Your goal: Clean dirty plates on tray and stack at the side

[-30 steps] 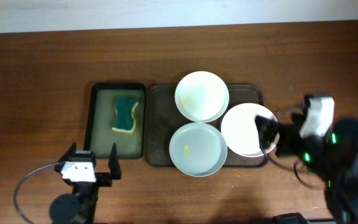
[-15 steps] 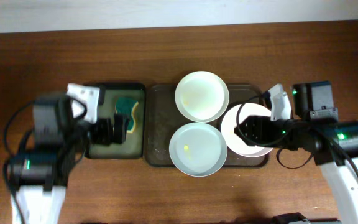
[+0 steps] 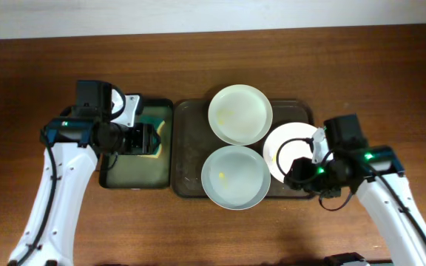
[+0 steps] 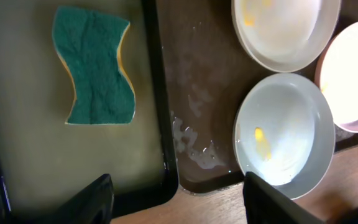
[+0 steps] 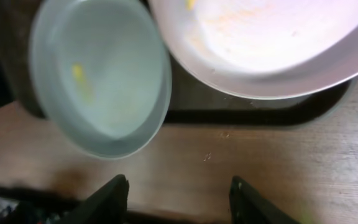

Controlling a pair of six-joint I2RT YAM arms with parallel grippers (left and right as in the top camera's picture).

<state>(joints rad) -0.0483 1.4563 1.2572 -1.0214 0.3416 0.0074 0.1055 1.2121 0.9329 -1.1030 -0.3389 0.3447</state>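
Three white plates lie on the dark-brown tray (image 3: pixel 191 140): one at the back (image 3: pixel 240 114), one at the front (image 3: pixel 235 176) with a yellow speck, one at the right (image 3: pixel 291 151). In the left wrist view they show at the top (image 4: pixel 284 31), the middle (image 4: pixel 284 137) and the right edge (image 4: pixel 356 81). My left gripper (image 3: pixel 145 139) is open and empty above the narrow tray, near the sponge (image 3: pixel 154 127). My right gripper (image 3: pixel 296 176) is open and empty over the tray's front right corner, by the right plate (image 5: pixel 272 37) and the front plate (image 5: pixel 101 74).
A green and yellow sponge (image 4: pixel 95 74) lies in the narrow dark tray (image 3: pixel 120 177) left of the brown tray. Water drops sit on the brown tray's floor (image 4: pixel 194 149). Bare wood tabletop (image 3: pixel 390 81) lies all round.
Both arms have reached in from the front. The left gripper moved over the narrow tray by the sponge. The right gripper shifted toward the tray's front right corner. The plates have not moved.
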